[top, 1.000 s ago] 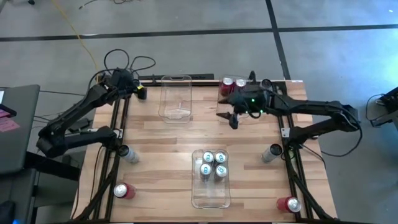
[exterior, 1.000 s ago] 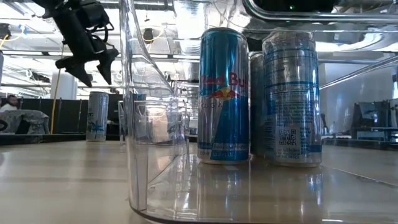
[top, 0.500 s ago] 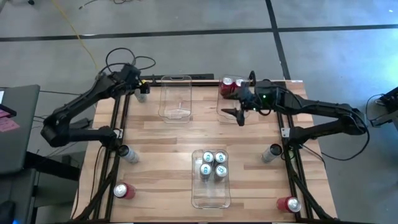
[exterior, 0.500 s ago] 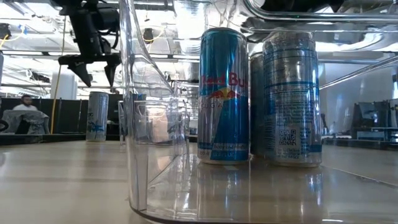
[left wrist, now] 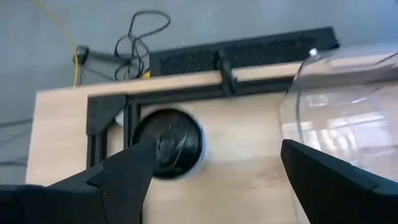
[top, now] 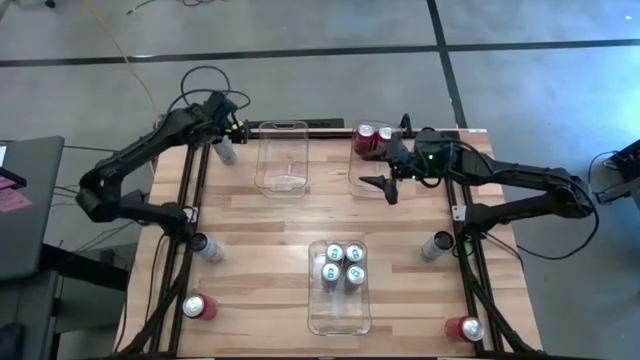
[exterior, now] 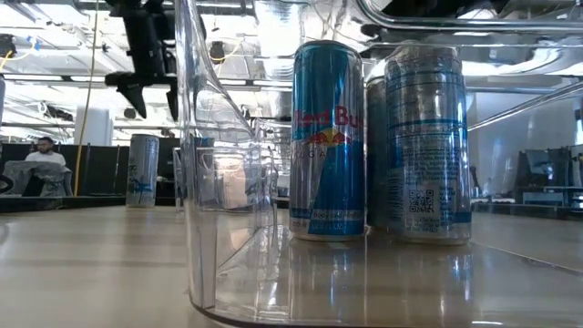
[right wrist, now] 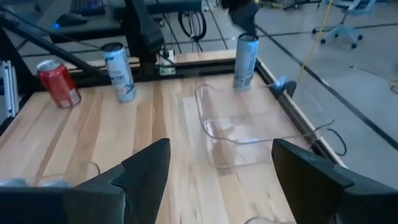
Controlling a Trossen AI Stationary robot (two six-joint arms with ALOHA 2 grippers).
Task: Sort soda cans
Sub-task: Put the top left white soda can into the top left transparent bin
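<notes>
L gripper (left wrist: 211,171) wide open, empty, over corner can (top: 226,150) just left of empty bin (top: 282,158), lined up to grab. R gripper (top: 388,184) open, empty, right of bin.

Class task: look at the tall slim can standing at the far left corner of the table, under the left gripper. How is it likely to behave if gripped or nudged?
The can is tall and narrow, so a sideways nudge would probably tip it. Once down, its round body would likely roll. Its smooth metal wall may slip or dent, so the open left gripper should probably close squarely.

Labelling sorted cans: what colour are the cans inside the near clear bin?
Pale silver-blue soda cans, clearest in the low view.
</notes>
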